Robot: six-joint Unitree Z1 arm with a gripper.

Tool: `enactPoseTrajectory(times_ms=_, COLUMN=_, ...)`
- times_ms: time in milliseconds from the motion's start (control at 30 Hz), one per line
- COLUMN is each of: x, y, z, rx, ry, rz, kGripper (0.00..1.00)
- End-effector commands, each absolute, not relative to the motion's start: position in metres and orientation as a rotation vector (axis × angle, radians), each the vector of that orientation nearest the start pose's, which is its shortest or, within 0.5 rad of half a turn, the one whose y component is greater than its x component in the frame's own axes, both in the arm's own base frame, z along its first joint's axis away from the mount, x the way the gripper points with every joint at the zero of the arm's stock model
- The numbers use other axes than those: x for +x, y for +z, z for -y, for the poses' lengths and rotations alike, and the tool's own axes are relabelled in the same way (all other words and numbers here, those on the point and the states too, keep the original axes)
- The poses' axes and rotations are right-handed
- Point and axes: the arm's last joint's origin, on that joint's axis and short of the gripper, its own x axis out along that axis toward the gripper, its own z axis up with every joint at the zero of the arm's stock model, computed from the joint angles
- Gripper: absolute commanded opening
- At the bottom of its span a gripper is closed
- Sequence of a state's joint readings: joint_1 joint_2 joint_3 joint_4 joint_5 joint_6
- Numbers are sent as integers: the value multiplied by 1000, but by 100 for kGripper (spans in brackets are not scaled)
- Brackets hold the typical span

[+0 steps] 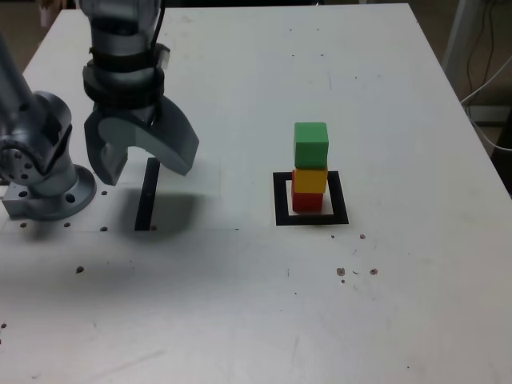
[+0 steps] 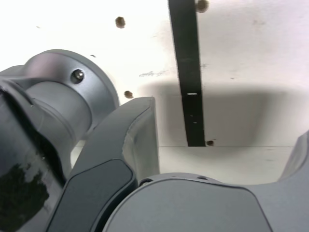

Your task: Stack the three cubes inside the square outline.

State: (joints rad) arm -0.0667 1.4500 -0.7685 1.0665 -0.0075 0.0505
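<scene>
white table point(image 1: 400, 304) | square outline point(image 1: 280, 200) | black strip point(image 1: 148, 196) | red cube point(image 1: 306, 202)

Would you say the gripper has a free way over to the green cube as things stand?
Probably yes: the open gripper hangs above the black strip, and only bare table lies between it and the green cube topping the stack.

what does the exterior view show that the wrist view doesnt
Only the exterior view shows the stack: green cube on yellow cube on red cube, inside the square outline. Only the wrist view shows the arm's base joint up close. Both show the open, empty gripper, the thin black strip below it, and the white table.
</scene>
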Motion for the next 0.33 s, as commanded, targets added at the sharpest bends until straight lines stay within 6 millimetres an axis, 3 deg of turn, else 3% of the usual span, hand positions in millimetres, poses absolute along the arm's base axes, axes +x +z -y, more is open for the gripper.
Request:
enactPoseTrajectory(times_ms=0, x=135, y=239, z=10, rx=91, ry=-101, rz=-1746, kGripper=100)
enactPoseTrajectory(times_ms=300, x=125, y=242, z=8, rx=117, ry=-79, rz=-1706, kGripper=100)
